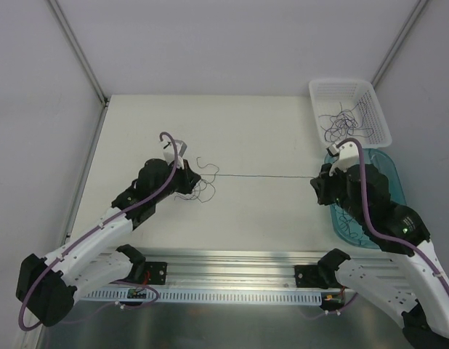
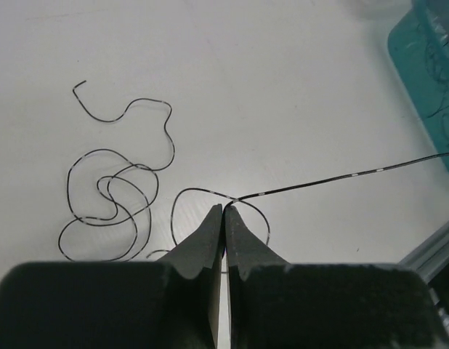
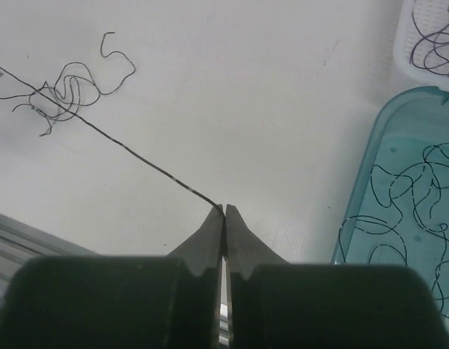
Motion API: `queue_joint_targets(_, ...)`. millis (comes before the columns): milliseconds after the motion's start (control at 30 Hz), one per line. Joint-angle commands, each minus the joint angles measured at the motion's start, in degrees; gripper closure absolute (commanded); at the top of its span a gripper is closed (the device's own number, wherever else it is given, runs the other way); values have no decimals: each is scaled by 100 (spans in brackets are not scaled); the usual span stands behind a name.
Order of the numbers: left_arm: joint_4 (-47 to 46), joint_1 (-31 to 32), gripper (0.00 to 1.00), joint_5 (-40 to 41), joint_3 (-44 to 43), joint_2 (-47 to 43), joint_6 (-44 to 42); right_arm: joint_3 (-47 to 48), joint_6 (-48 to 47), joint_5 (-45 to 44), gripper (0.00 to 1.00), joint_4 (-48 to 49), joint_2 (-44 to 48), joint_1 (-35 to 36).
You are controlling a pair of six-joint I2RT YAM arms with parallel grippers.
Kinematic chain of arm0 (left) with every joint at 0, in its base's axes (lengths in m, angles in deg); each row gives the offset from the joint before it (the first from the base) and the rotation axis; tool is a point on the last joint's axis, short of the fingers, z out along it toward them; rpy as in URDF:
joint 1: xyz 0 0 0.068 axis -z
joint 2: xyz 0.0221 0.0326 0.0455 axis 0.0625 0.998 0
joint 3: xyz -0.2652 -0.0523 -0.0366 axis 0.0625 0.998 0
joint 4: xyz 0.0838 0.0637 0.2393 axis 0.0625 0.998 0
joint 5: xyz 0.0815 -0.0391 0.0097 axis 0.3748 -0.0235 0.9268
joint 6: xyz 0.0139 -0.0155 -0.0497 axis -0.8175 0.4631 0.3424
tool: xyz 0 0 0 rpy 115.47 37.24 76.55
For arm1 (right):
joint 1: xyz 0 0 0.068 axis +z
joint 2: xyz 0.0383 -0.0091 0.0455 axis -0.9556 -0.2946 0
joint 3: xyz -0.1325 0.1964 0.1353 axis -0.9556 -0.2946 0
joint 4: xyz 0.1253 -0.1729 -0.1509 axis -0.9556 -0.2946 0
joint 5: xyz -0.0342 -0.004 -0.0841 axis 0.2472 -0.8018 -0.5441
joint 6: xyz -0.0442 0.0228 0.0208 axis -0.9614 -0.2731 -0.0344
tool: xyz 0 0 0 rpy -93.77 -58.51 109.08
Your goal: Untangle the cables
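white table point(image 1: 268, 131), left claw point(image 2: 223, 208) and right claw point(image 3: 224, 209) both tight on one taut cable point(image 1: 268, 177)

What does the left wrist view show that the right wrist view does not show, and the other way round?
Only the left wrist view: the left tool close up, shut on the stretched cable where it crosses a small loop.
Only the right wrist view: the right tool, shut on that cable, and a corner of the white basket with curly strands inside.
Both: the cable pulled straight, the loose curls on the table, and part of the teal tray.
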Motion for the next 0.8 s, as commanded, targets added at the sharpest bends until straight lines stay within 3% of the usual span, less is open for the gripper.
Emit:
queue_joint_targets(0, 44, -297, 100, 100, -4, -207, 512, 396, 94, -915, 99, -220, 53, -131)
queue_joint_targets(67, 53, -306, 97, -375, -136, -164, 328, 597, 60, -880, 99, -158, 9, -140)
queue_joint_targets(200, 53, -297, 72, -1746, -662, 169, 160, 1081, -19, -784, 99, -88, -281, -140)
queue_joint_targets(233, 53, -306, 60, -1896, -734, 214, 143, 1203, -54, -757, 99, -62, -342, -140)
queue_joint_targets(300, 62, -298, 47, -2073, -910, 276, 134, 1545, -98, -757, 99, -9, -553, -140)
queue_joint_targets(333, 62, -306, 33, -2091, -962, 276, 125, 1661, -160, -757, 99, 26, -623, -149)
queue_joint_targets(433, 219, -306, 15, -2039, -1156, 311, 37, 2170, -326, -975, 99, -26, -922, -157)
queue_joint_targets(567, 764, -411, 2, -1679, -1446, 399, -86, 2882, -520, -1424, 99, -123, -1265, -184)
queue_joint_targets(767, 1029, -842, 1, -1599, -1411, 162, -112, 3367, -986, -2400, 99, -106, -1564, -254)
